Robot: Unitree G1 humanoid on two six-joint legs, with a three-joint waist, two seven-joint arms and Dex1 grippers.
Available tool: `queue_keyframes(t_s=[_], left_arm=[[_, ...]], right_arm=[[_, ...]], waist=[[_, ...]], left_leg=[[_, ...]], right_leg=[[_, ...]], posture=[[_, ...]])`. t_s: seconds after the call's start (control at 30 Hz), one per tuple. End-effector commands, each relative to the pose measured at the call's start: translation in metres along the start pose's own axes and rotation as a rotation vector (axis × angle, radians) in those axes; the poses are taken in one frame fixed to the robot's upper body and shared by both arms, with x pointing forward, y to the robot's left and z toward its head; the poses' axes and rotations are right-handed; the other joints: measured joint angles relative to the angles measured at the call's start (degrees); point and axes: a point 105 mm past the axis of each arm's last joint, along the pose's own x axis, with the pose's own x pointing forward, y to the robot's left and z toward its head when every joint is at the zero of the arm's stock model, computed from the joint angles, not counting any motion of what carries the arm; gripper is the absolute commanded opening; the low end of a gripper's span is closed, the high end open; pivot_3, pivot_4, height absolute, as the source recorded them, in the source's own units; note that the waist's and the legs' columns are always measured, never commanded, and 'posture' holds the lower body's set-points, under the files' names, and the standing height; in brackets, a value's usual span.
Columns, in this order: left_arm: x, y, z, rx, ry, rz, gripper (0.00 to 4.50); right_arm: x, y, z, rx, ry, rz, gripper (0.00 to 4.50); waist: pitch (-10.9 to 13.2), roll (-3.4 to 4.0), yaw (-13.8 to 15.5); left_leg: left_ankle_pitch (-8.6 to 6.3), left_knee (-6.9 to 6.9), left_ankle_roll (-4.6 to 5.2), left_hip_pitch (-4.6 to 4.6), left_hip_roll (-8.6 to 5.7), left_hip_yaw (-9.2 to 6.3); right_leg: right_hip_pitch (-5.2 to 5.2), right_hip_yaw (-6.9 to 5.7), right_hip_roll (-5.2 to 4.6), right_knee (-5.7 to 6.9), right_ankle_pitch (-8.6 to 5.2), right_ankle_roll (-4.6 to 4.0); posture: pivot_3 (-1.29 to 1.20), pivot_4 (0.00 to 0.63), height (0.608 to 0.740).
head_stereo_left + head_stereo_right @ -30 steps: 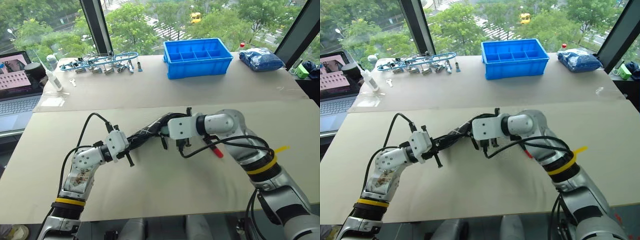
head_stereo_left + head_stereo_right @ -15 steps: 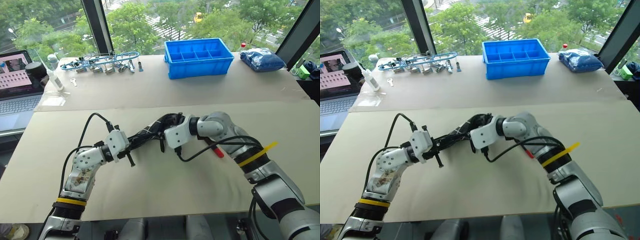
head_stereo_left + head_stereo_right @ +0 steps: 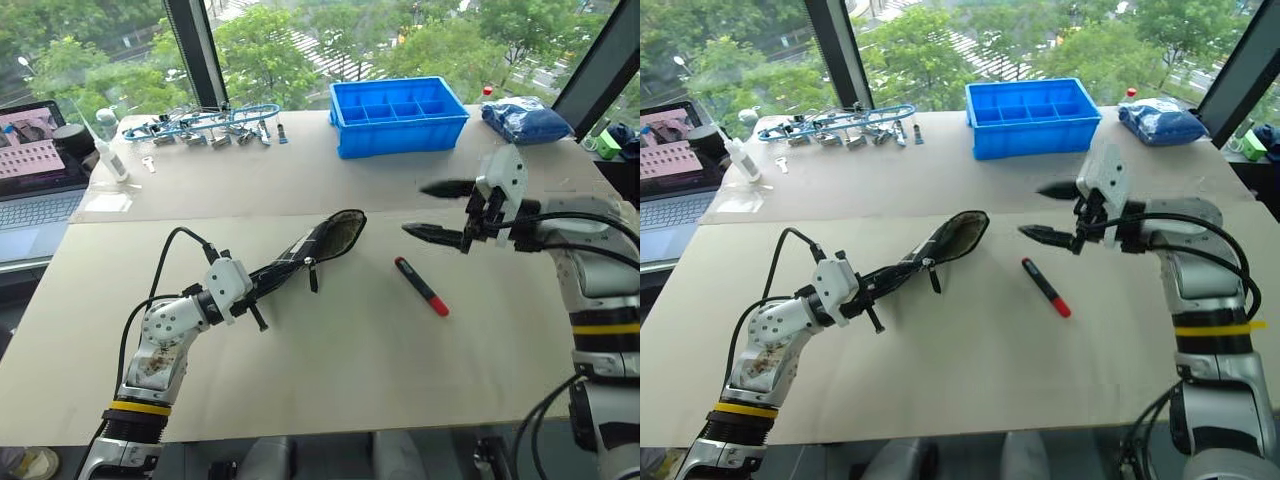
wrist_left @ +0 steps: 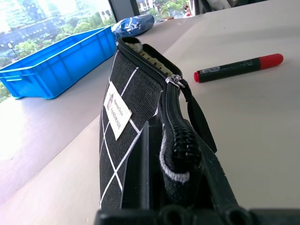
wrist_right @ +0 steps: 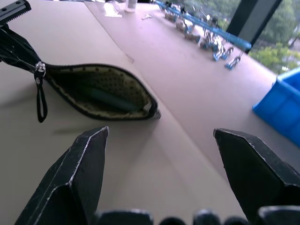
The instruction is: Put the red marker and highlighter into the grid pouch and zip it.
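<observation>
The pale tabletop [image 3: 330, 370] carries the flat black fabric grid pouch [image 3: 318, 247], gaping at its far end, its near end clamped in the left pincer [image 3: 248, 292]. The right pincer [image 3: 437, 210] has just pulled back from the pouch mouth and now hangs wide and empty. Inside lies the light-green highlighter [image 5: 108, 99], apparently delivered. The slim black red-capped marker [image 3: 421, 286] lies between pouch and right pincer, likely next.
</observation>
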Motion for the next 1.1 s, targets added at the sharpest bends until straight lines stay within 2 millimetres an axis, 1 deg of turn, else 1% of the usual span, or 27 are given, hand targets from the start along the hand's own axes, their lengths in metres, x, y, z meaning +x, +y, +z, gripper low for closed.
queue_keyframes(t_s=[0.03,0.13,0.27,0.4,0.43,0.53,0.67,0.77,0.83,0.93,0.97,1.0,1.03,1.1], left_arm=[[0.001,0.002,0.01,0.01,-0.04,0.013,0.0],[0.002,0.0,0.01,0.004,-0.043,0.004,0.0],[0.003,0.001,0.01,0.005,-0.043,0.002,0.0],[0.003,0.002,0.01,0.005,-0.043,0.004,0.0],[0.003,0.001,0.01,0.005,-0.043,0.004,0.0],[0.002,0.002,0.01,0.005,-0.043,0.006,0.0],[0.002,0.002,0.01,0.004,-0.044,0.009,0.0],[0.003,0.001,0.01,0.003,-0.046,0.008,0.0],[0.004,0.001,0.011,0.003,-0.048,0.007,0.0],[0.005,0.001,0.012,0.004,-0.052,0.008,0.0],[0.005,0.001,0.012,0.005,-0.053,0.008,0.0],[0.005,0.001,0.012,0.005,-0.053,0.008,0.0],[0.006,0.001,0.012,0.006,-0.054,0.009,0.0],[0.006,0.002,0.012,0.007,-0.054,0.009,0.0]], right_arm=[[0.009,0.0,-0.02,0.088,0.09,-0.155,3.99],[0.014,0.006,-0.038,0.155,0.146,-0.198,3.99],[0.016,0.018,-0.053,0.194,0.208,-0.2,3.99],[0.009,0.021,-0.068,0.177,0.285,-0.213,3.99],[0.007,0.024,-0.071,0.175,0.301,-0.203,3.99],[-0.002,0.039,-0.084,0.18,0.377,-0.143,3.99],[-0.009,0.047,-0.093,0.171,0.427,-0.121,3.99],[-0.012,0.04,-0.099,0.162,0.457,-0.162,3.21],[-0.013,0.036,-0.101,0.147,0.469,-0.175,2.58],[-0.011,0.031,-0.095,0.127,0.456,-0.177,1.57],[-0.01,0.03,-0.094,0.121,0.452,-0.174,1.08],[-0.009,0.029,-0.092,0.114,0.448,-0.176,0.9],[-0.007,0.026,-0.089,0.099,0.439,-0.181,0.56],[-0.003,0.022,-0.084,0.073,0.425,-0.184,0.51]], waist=[[0.0,0.0,0.1],[0.0,0.0,0.4],[0.0,0.0,0.6],[0.0,0.0,0.8],[0.0,0.0,0.8],[0.0,0.0,1.0],[0.0,-0.03,1.2],[0.0,-0.05,1.4],[-0.1,-0.09,1.6],[-0.1,-0.1,1.7],[-0.1,-0.1,1.7],[-0.1,-0.1,1.7],[-0.1,-0.1,1.8],[-0.1,-0.1,1.8]], left_leg=[[0.0,0.0,0.0,0.02,0.01,0.0],[0.0,0.05,0.0,0.0,-0.01,0.0],[0.04,0.08,-0.06,-0.05,-0.03,-0.01],[0.05,0.08,-0.08,-0.06,-0.04,-0.01],[0.05,0.08,-0.08,-0.06,-0.04,-0.01],[0.04,0.07,-0.07,-0.05,-0.03,-0.01],[0.03,0.08,-0.04,-0.02,-0.03,-0.01],[0.0,0.08,0.0,0.06,-0.03,-0.01],[0.0,0.08,0.01,0.14,-0.03,-0.01],[-0.12,0.08,0.22,0.44,-0.03,-0.01],[-0.14,0.08,0.26,0.49,-0.03,-0.01],[-0.15,0.09,0.28,0.5,-0.03,-0.01],[-0.15,0.09,0.27,0.5,-0.03,-0.01],[-0.14,0.09,0.26,0.5,-0.02,-0.02]], right_leg=[[0.0,0.0,0.01,0.03,0.01,-0.02],[0.01,0.01,-0.01,0.02,0.04,-0.02],[0.0,0.0,-0.01,0.0,0.09,0.01],[0.01,0.0,-0.02,-0.03,0.1,0.02],[0.01,0.0,-0.02,-0.03,0.1,0.02],[0.01,0.0,-0.01,-0.03,0.09,0.02],[0.06,0.0,-0.01,-0.03,0.1,0.02],[0.12,0.0,-0.01,-0.06,0.09,0.02],[0.2,0.0,-0.01,-0.06,0.09,0.02],[0.55,0.0,-0.01,-0.11,0.09,0.03],[0.63,-0.01,-0.01,-0.12,0.09,0.03],[0.65,-0.01,-0.01,-0.11,0.09,0.04],[0.65,-0.01,-0.01,-0.11,0.09,0.04],[0.64,-0.01,-0.01,-0.11,0.09,0.04]], posture=[[0.0,0.15,0.74],[0.0,0.15,0.74],[0.0,0.15,0.74],[0.0,0.15,0.74],[0.0,0.15,0.74],[0.0,0.15,0.74],[0.0,0.15,0.74],[0.0,0.15,0.74],[0.0,0.15,0.74],[0.0,0.15,0.74],[0.0,0.15,0.74],[0.0,0.15,0.74],[0.0,0.15,0.74],[0.0,0.15,0.74]])
